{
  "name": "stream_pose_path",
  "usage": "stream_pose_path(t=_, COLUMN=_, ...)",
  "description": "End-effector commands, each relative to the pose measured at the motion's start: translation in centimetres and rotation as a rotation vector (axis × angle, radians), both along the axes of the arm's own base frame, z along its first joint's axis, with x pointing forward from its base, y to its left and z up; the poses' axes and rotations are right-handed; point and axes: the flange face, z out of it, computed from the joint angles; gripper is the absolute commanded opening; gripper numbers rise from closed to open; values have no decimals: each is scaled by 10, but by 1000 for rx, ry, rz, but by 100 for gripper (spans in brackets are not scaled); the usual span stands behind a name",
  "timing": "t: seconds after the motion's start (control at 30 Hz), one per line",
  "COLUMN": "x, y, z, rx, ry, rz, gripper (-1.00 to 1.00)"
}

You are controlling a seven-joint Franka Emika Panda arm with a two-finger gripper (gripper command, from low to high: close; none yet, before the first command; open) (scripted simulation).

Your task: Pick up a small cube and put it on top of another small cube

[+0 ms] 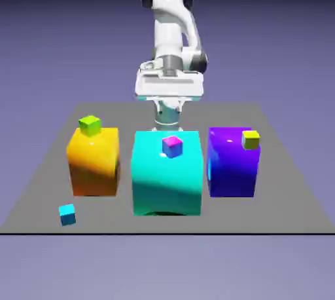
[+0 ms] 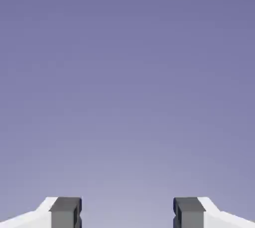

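On my grey counter (image 1: 39, 194) three big blocks stand in a row: orange block (image 1: 93, 161), large cyan block (image 1: 166, 173), purple block (image 1: 233, 162); a green cube (image 1: 89, 124) sits on the orange, a magenta-topped cube (image 1: 172, 146) on the cyan, a yellow cube (image 1: 250, 139) on the purple; the small cube (image 1: 67, 214) lies on the counter in front of the orange block; my gripper (image 2: 127, 214) shows jaws spread wide, holding nothing, facing only backdrop.
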Motion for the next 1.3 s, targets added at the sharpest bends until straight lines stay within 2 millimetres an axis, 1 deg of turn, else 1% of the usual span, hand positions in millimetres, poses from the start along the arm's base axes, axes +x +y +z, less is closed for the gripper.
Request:
stream_pose_path(t=0.0, x=10, y=-7, z=-2, rx=10, ry=33, rz=-30, gripper=0)
stream_pose_path(t=0.17, x=59, y=-49, z=-19, rx=72, ry=198, rz=-181, gripper=0)
stream_pose_path(t=0.37, x=107, y=-110, z=-51, rx=167, ry=389, rz=-364, gripper=0)
stream_pose_path(t=0.53, x=136, y=-166, z=-87, rx=264, ry=544, rz=-514, gripper=0)
stream_pose_path(t=0.67, x=151, y=-213, z=-121, rx=352, ry=665, rz=-631, gripper=0)
stream_pose_path(t=0.8, x=156, y=-262, z=-158, rx=449, ry=784, rz=-744, gripper=0)
stream_pose_path(t=0.93, x=153, y=-310, z=-199, rx=556, ry=900, rz=-851, gripper=0)
stream_pose_path(t=1.07, x=140, y=-357, z=-241, rx=673, ry=1014, rz=-951, gripper=0)
stream_pose_path(t=1.2, x=119, y=-401, z=-284, rx=799, ry=1125, rz=-1042, gripper=0)
stream_pose_path(t=1.23, x=116, y=-405, z=-289, rx=814, ry=1138, rz=-1052, gripper=0)
stream_pose_path(t=1.27, x=116, y=-405, z=-289, rx=814, ry=1138, rz=-1052, gripper=0)
